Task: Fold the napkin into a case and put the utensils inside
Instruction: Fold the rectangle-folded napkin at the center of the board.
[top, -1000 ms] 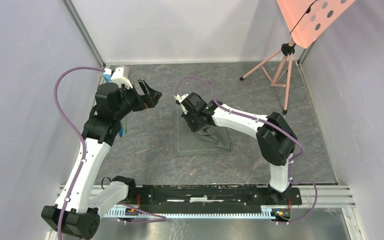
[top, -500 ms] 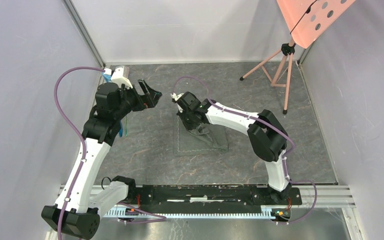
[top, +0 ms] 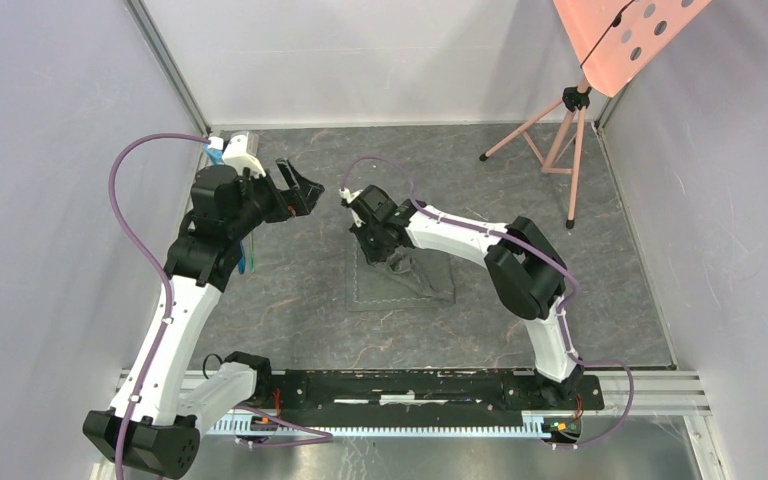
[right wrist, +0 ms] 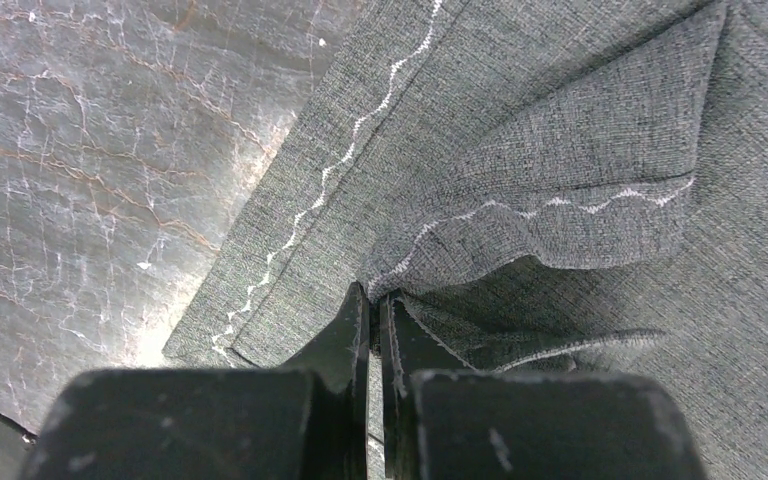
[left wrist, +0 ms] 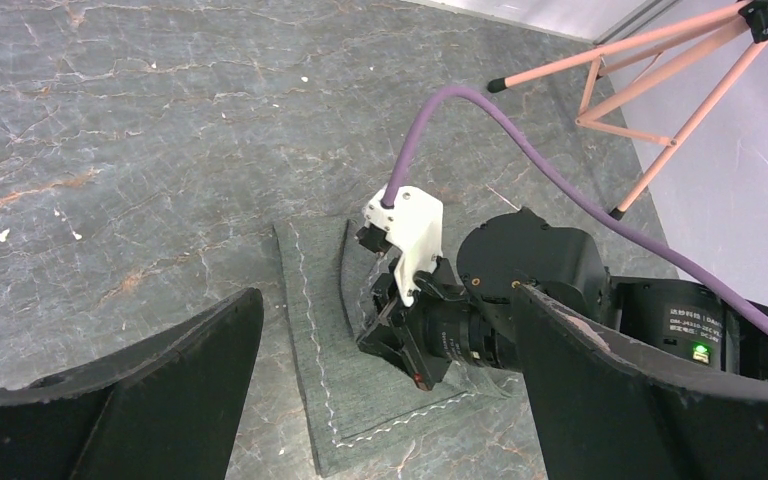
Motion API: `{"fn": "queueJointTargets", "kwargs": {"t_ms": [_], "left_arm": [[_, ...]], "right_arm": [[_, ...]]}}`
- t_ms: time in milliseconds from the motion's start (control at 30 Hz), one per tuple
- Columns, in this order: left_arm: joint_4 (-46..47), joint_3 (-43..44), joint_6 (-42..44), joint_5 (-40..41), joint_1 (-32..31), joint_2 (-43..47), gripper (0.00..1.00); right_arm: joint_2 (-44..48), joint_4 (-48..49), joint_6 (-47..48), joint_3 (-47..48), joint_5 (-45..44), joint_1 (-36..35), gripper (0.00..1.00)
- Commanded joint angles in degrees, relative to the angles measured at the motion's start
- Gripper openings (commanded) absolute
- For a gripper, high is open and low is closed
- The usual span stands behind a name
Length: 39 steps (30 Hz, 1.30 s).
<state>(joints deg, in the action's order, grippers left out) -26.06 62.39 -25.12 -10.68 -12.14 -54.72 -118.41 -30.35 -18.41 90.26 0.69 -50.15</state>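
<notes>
The dark grey napkin (top: 378, 293) lies flat mid-table, its pale stitched line visible in the left wrist view (left wrist: 322, 385). My right gripper (top: 388, 262) is shut on a lifted edge of the napkin (right wrist: 560, 150), which is doubled over the layer below; the pinch shows in the right wrist view (right wrist: 373, 297). My left gripper (top: 300, 190) is open and empty, hovering above the table to the far left of the napkin. A slim blue knife (top: 244, 262) shows as a sliver beside the left arm. The fork is hidden.
A pink tripod (top: 550, 135) with a pink perforated board (top: 625, 30) stands at the back right. Grey walls close in the left, back and right sides. The right arm's purple cable (left wrist: 480, 110) arches over the napkin's far side.
My right gripper has moved left and a little away, carrying the pinched napkin edge over the cloth. The napkin's right side has drawn in. The left arm has not moved.
</notes>
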Motion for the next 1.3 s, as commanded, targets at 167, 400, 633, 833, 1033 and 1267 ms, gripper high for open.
{"fn": "queueJointTargets", "kwargs": {"t_ms": [167,400,633,833,1033,1267], "left_arm": [[1.9,0.01,3.63,-0.31,-0.08,-0.17,1.0],[1.92,0.03,3.5,-0.75,-0.03,-0.71,1.0],[2.07,-0.08,3.42,-1.02,0.01,-1.34,1.0],[2.07,-0.22,3.43,-1.09,0.0,-1.69,1.0],[2.08,-0.16,3.33,-1.43,0.01,-1.59,1.0],[2.08,-0.08,3.34,-1.43,0.01,-1.72,1.0]], "right_arm": [[0.91,5.6,-1.63,3.25,8.61,0.27,0.39],[14.18,12.66,-0.85,-8.06,14.13,4.98,0.75],[16.64,23.56,-3.1,-18.63,20.45,14.08,0.81],[14.0,27.27,-0.04,-21.15,23.52,16.28,0.87],[10.86,32.11,0.17,-24.25,27.97,17.81,0.89],[8.3,38.47,-3.02,-26.38,33.0,17.75,0.89]]}}
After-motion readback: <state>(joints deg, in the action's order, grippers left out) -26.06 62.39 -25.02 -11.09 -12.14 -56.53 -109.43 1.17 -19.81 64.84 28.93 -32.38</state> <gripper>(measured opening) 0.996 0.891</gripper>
